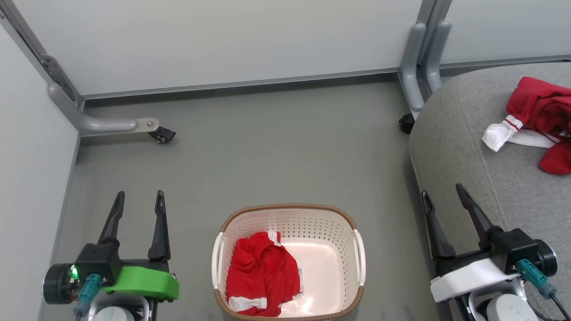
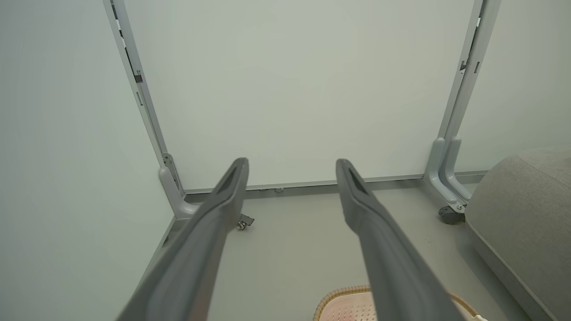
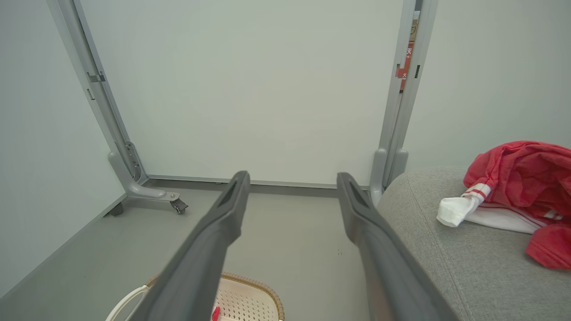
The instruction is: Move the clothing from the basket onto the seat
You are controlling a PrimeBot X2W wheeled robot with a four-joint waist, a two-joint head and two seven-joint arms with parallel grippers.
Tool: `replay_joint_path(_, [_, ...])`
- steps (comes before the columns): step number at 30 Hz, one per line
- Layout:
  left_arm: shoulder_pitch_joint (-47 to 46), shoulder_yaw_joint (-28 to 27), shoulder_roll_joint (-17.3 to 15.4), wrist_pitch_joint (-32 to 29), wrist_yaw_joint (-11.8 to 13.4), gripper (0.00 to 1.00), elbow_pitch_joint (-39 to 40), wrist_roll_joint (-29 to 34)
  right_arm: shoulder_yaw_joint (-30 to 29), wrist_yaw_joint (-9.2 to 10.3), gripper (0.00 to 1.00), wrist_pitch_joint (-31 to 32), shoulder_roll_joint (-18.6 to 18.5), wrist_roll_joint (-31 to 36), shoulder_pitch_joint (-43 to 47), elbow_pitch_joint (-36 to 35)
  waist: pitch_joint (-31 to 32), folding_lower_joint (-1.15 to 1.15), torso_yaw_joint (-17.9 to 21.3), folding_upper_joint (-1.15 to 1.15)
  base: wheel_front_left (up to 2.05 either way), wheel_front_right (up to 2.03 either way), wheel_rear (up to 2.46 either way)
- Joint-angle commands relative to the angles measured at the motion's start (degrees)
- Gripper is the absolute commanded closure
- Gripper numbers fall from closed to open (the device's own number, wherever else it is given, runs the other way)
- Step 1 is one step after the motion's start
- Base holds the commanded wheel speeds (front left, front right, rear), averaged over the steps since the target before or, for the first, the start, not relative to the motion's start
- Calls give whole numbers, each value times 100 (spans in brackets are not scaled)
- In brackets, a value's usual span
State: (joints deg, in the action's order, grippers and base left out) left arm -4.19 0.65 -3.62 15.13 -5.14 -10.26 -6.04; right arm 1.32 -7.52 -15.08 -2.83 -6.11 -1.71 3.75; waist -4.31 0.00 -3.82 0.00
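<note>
Left gripper [image 1: 140, 194] and right gripper [image 1: 441, 189] are hanging wide open and empty, flanking the basket [image 1: 285, 207]
A red garment [image 1: 261, 272] is lying in the basket's left half, running twelve to six, at four o'clock from the nearer left gripper; a second garment [image 1: 539, 111] is resting on the grey seat [image 1: 468, 156]

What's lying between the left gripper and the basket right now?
Bare grey floor; in the head view nothing lies between the open left gripper and the basket.

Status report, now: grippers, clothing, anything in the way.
Open and empty: left gripper, right gripper, either side of the basket. One red garment in the basket, second garment on the seat. No obstruction seen.
</note>
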Motion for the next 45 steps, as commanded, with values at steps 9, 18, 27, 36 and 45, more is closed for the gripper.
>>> replay_joint_path(9, [45, -54, 27, 3, -37, 0, 47, 118, -3, 6, 0, -14, -13, -56, -3, -21, -77, 0, 15, 0, 0, 0, 0])
replay_joint_path(18, [-4, -85, 41, 3, -69, 0, 51, 162, -16, 6, 0, -14, -13, -55, -73, 19, -103, 0, 16, 0, 0, 0, 0])
replay_joint_path(27, [-91, -70, 26, 3, -108, 0, -3, 206, 34, 6, 0, -14, -14, -86, -140, 52, -165, 0, 77, 0, 0, 0, 0])
replay_joint_path(36, [-790, 660, -293, 2, -225, 0, -493, 397, 130, 6, 0, -14, -14, 20, -587, -31, -610, 0, 379, 0, 0, 0, 0])
replay_joint_path(45, [-1941, 1911, -871, 3, -240, 0, -1240, 244, 513, 6, 0, -14, -13, -9, -1428, -173, -1562, 0, 1007, 0, 0, 0, 0])
